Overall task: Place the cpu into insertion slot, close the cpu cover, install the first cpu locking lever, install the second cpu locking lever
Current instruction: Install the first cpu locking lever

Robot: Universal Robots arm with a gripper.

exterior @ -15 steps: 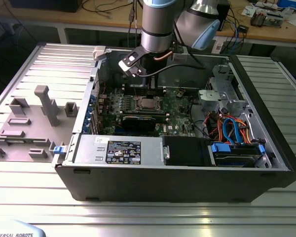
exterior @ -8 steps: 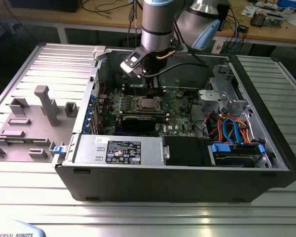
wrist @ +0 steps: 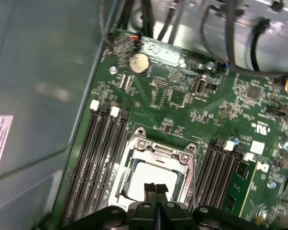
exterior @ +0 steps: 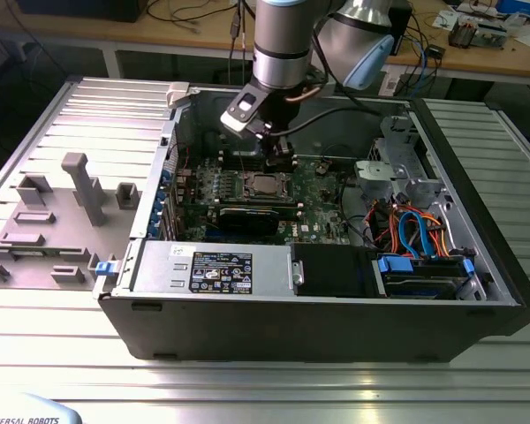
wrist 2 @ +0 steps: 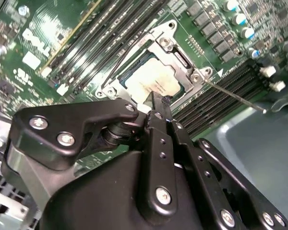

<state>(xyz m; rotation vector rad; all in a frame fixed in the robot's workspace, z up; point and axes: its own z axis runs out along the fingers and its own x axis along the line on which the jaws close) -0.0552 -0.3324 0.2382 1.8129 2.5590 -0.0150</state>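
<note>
The cpu, a silver-grey square chip, lies in the insertion slot on the green motherboard. The silvery cpu cover is folded down around it, and the chip shows through its cut-out. My gripper is shut with nothing between its black fingers, its tips right over one edge of the chip; contact cannot be told. One thin wire locking lever sticks out sideways from a socket corner over the memory slots. Another lever runs along the socket's opposite side. In the exterior view the gripper hangs just above the socket.
Black memory slots flank the socket on both sides. A black graphics card lies just in front of it, then the power supply. Coloured cables fill the case's right side. The grey case wall stands close by.
</note>
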